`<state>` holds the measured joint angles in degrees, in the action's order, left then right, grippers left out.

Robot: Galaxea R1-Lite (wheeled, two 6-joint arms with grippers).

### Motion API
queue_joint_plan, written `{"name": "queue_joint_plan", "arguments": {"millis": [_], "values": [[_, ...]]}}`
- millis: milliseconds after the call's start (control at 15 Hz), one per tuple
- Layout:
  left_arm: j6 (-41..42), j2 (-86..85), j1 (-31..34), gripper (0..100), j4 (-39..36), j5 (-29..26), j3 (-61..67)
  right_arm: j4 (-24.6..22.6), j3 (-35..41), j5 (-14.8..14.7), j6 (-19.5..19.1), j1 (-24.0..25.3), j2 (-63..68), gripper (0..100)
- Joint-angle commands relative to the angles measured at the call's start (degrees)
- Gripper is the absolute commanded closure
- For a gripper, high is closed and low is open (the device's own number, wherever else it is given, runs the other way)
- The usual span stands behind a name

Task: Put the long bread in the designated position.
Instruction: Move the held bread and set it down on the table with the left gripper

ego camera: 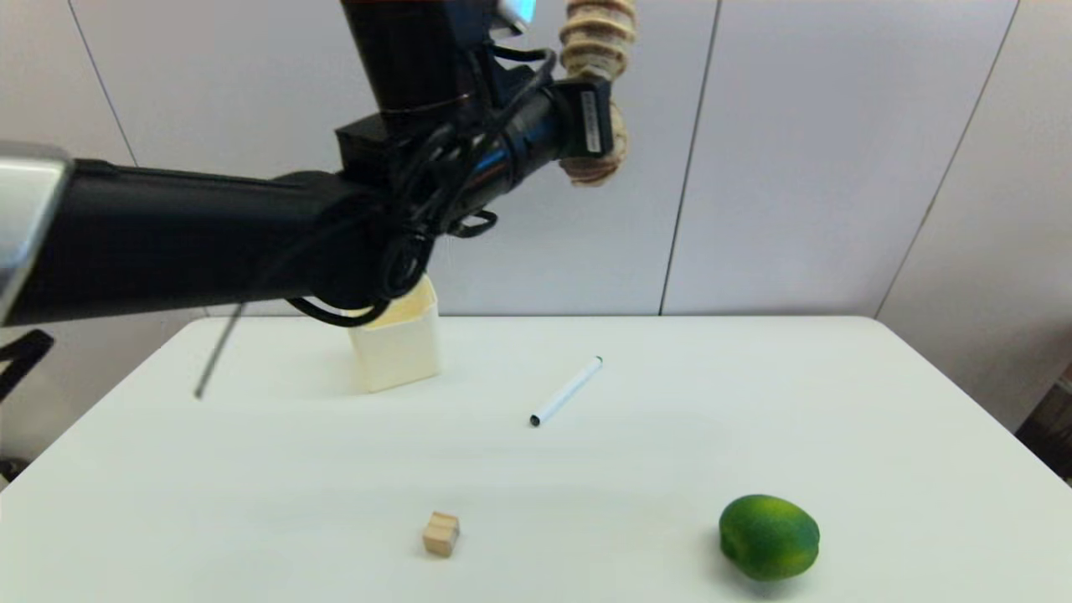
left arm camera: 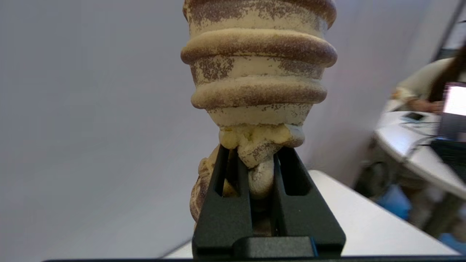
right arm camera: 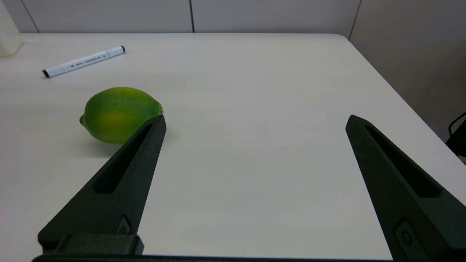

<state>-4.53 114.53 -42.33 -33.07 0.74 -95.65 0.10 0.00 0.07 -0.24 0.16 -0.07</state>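
High above the table, the long bread (ego camera: 596, 50) is a ridged brown-and-tan loaf held upright, its top cut off by the head view's edge. My left gripper (ego camera: 605, 126) is shut on it near its lower part. The left wrist view shows the loaf (left arm camera: 257, 72) squeezed between the two black fingers (left arm camera: 225, 203), with the left gripper (left arm camera: 251, 156) pinching its narrowed middle. My right gripper (right arm camera: 255, 120) is open just above the table's right side, with nothing between its fingers. The designated position is bare white tabletop (ego camera: 754, 394) with no mark that I can pick out.
A cream square cup (ego camera: 398, 339) stands at the back left under my left arm. A white pen (ego camera: 567, 391) lies mid-table. A small wooden cube (ego camera: 440, 533) sits near the front, a green lime (ego camera: 769, 537) at the front right. The lime (right arm camera: 120, 113) lies beside my right gripper's finger.
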Motion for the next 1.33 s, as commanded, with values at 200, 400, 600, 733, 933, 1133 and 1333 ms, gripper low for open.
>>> {"name": "queue_joint_plan", "arguments": {"millis": [200, 400, 600, 733, 933, 1133, 1333], "values": [[-6.89, 7.90, -9.09, 100, -6.13, 0.31, 4.24, -0.01, 0.00, 0.01, -0.02, 0.02, 0.07, 0], [-9.44, 10.54, -11.46, 100, -5.95, 0.22, 6.17, -0.01, 0.00, 0.01, -0.02, 0.02, 0.07, 0], [-9.35, 13.00, -13.05, 100, -6.04, 0.31, 9.43, -0.01, 0.00, 0.01, -0.02, 0.02, 0.07, 0], [-8.82, 15.46, -13.75, 100, -6.04, 0.31, 12.24, -0.01, 0.00, 0.01, -0.02, 0.02, 0.07, 0], [-7.86, 18.18, -14.45, 100, -5.60, 0.14, 12.41, -0.01, 0.00, 0.01, -0.02, 0.02, 0.07, 0], [-5.48, 20.47, -14.63, 100, -5.69, 0.14, 12.33, -0.01, 0.00, 0.01, -0.02, 0.02, 0.07, 0], [-5.75, 21.61, -14.54, 100, -6.13, 1.10, 12.41, -0.01, 0.00, 0.01, -0.02, 0.02, 0.07, 0]]}}
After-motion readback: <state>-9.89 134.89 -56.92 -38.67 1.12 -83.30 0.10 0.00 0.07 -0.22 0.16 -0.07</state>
